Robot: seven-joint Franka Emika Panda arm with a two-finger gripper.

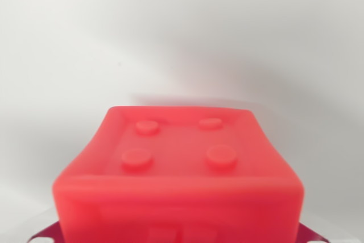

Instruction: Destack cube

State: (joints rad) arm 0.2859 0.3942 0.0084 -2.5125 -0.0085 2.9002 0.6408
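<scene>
Plain white backdrop [170, 27]; lab-like tabletop.

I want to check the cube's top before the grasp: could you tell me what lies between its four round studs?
Nothing: in the wrist view the red cube's top face is bare between the four studs.

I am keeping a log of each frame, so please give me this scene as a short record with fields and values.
view: wrist view only
main object: red cube, fills the lower middle
top face: four round studs, inside a raised rim
beside cube: dark red gripper fingertips, showing at both lower corners
surface: plain white
gripper: partly in view
stack state: cannot tell
</scene>
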